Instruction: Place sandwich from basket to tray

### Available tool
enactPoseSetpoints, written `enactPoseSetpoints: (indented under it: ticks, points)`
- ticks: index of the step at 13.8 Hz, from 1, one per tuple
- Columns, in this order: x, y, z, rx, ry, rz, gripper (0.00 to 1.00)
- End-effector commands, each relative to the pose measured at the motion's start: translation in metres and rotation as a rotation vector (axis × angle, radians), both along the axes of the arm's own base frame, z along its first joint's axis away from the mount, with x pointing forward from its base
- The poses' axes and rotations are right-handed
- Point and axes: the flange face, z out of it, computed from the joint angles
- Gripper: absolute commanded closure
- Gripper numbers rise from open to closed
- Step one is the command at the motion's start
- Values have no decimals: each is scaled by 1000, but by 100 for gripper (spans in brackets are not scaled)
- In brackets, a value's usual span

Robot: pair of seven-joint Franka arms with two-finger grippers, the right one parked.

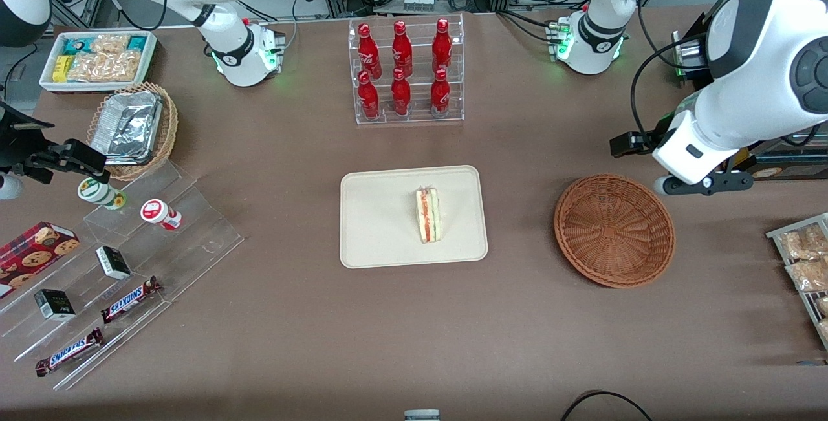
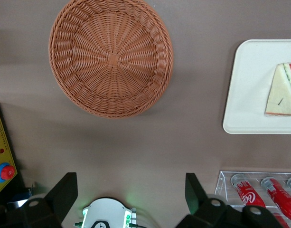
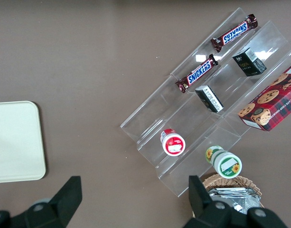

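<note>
The sandwich [image 1: 428,215], a wrapped wedge with red, orange and green layers on its edge, lies on the cream tray [image 1: 381,220] in the middle of the table. It also shows in the left wrist view [image 2: 283,95] on the tray [image 2: 249,85]. The round reddish-brown basket [image 1: 614,230] is empty and stands beside the tray, toward the working arm's end; the left wrist view shows its bare inside [image 2: 111,57]. My left gripper [image 1: 631,143] is open and empty, raised above the table, a little farther from the front camera than the basket. Its fingertips [image 2: 64,190] stand wide apart.
A clear rack of red bottles [image 1: 406,72] stands farther from the front camera than the tray. Acrylic steps with candy bars [image 1: 129,298], a tan wicker basket with foil trays [image 1: 132,127] and a white snack bin [image 1: 97,59] lie toward the parked arm's end. Bagged snacks [image 1: 805,259] lie at the working arm's end.
</note>
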Motion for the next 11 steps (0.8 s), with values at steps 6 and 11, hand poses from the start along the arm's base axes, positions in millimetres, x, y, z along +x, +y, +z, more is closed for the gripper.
enactPoseSetpoints:
  ticks: [6,11]
  points:
    - [-29,41,52,24,7,55,0]
    - [-31,59,72,24,-3,87,0]
